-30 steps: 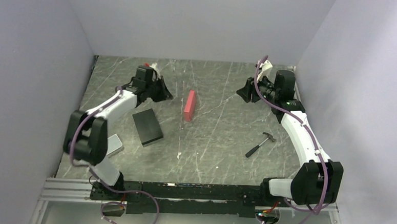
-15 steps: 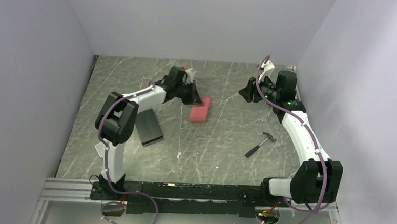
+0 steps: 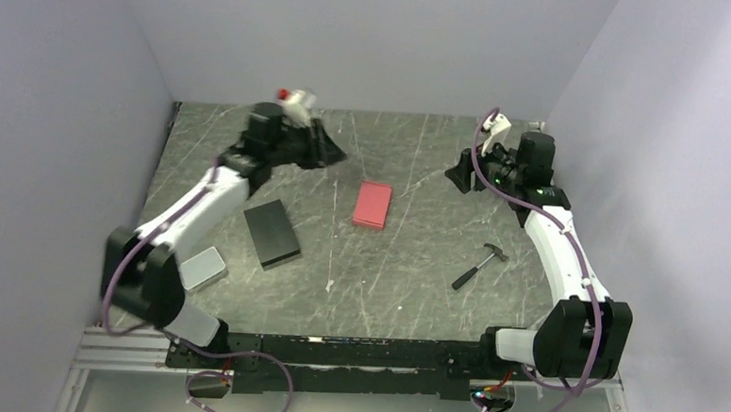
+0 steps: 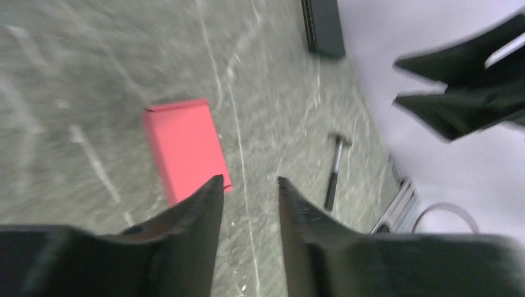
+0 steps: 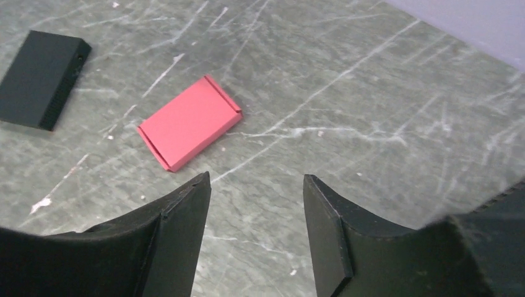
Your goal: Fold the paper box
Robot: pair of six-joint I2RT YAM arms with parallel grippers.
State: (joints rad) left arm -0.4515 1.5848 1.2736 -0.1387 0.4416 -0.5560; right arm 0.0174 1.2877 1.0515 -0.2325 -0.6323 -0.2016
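Observation:
The paper box (image 3: 372,204) is a flat, closed red-pink rectangle lying on the marbled table near the middle; it also shows as the paper box (image 4: 184,147) and the paper box (image 5: 189,122). My left gripper (image 3: 332,150) hovers above the table, back and left of the box and apart from it. In its wrist view the left gripper (image 4: 249,179) shows a narrow gap with only table between the fingers. My right gripper (image 3: 458,173) is to the box's right, well clear. Seen from its wrist, the right gripper (image 5: 255,176) is open and holds nothing.
A black rectangular box (image 3: 271,233) lies left of the paper box. A small hammer (image 3: 479,266) lies at the front right. A grey flat item (image 3: 203,267) sits near the left arm's elbow. Purple walls close in the table on three sides.
The paper box stood on its edge, then tipped over and now lies flat. The left gripper pulled back up and left from it and opened a little. The right jaws widened slightly.

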